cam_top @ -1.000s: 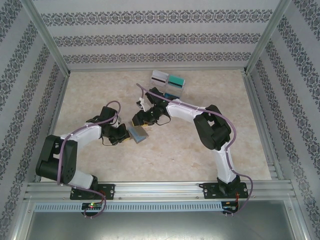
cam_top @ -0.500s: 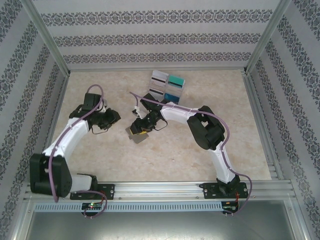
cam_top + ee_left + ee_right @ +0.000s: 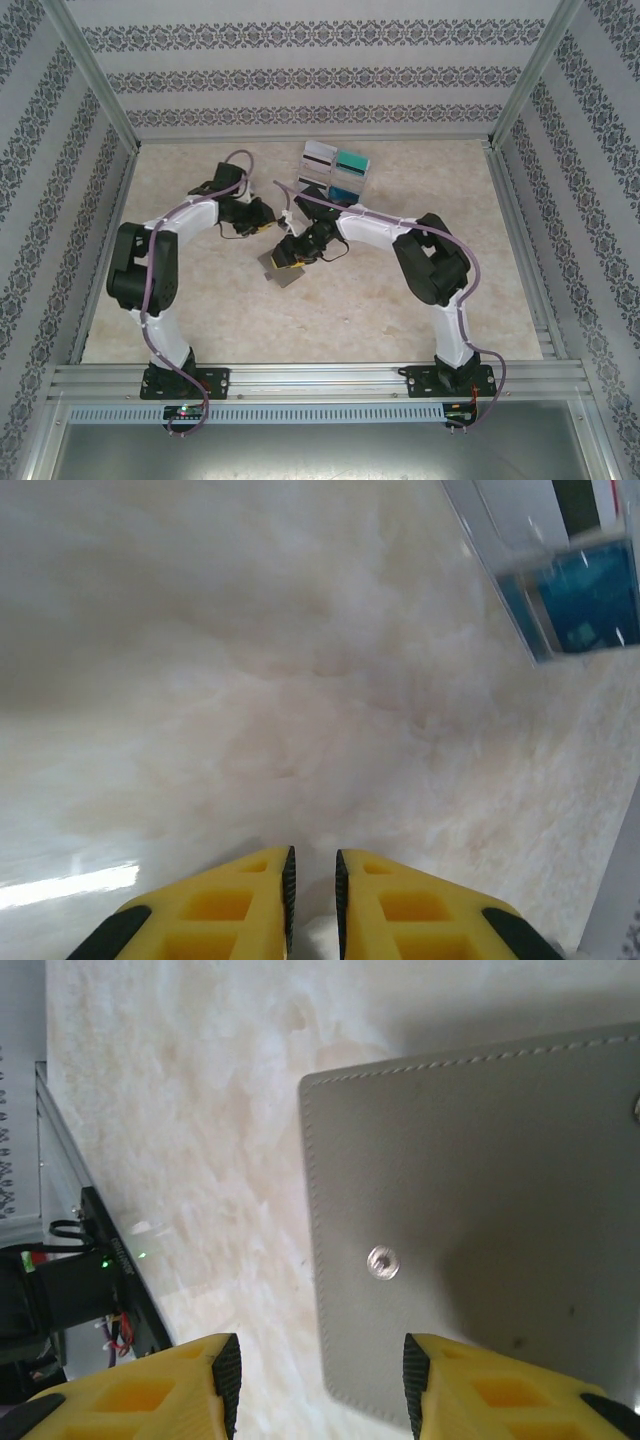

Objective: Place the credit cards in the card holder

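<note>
While both arms reach toward the middle of the pale marbled counter (image 3: 200, 310), the card holder (image 3: 284, 272) lies flat there, grey-brown face up, with stitched edges and a small metal stud (image 3: 380, 1262) on it. The right arm (image 3: 380, 225) hangs directly over the holder. Its jaws are open and empty, one yellow finger (image 3: 150, 1390) above bare counter and the other finger (image 3: 500, 1390) above the holder's corner, so they straddle its edge. Whether they touch it cannot be told. The left arm (image 3: 190, 215) ends just left of the right arm's wrist, on the far side of the holder. Its jaws stand a narrow slit apart with nothing between them, hovering over bare counter. The credit cards (image 3: 338, 165) lie flat in a clear four-part rack (image 3: 334, 178) near the far wall, apart from the holder. Some are white-grey with a dark stripe, some teal, and a blue card (image 3: 580, 600) shows close in the left wrist view.
</note>
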You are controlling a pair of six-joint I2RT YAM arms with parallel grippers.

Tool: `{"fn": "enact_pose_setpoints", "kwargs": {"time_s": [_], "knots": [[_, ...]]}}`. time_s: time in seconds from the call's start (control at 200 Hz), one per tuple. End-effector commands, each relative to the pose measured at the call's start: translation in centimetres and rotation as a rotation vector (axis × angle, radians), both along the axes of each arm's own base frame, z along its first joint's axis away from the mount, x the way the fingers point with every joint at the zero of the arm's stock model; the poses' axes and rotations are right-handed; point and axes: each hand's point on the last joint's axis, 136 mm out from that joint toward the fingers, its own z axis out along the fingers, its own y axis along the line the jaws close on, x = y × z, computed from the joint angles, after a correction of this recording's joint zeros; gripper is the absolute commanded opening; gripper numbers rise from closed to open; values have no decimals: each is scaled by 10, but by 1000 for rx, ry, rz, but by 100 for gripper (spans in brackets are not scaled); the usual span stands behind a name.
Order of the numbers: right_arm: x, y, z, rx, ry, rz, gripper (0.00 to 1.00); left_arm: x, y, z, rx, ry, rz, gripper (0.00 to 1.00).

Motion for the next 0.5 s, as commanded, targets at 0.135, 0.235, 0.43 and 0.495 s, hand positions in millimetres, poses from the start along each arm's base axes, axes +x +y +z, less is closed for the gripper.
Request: {"fn": "enact_pose_setpoints", "kwargs": {"time_s": [0.135, 0.235, 0.43, 0.495], "knots": [[-41, 12, 26, 60, 20, 66, 49, 3, -34, -15, -25, 4, -120, 21], [-55, 25, 12, 61, 63, 100, 49, 0, -36, -29, -28, 32, -132, 20], [-58, 31, -20, 22, 71, 99, 49, -11, -25, -46, 15, 66, -129, 19], [-55, 27, -31, -9, 47, 83, 49, -15, -18, -50, 29, 74, -111, 19]]}}
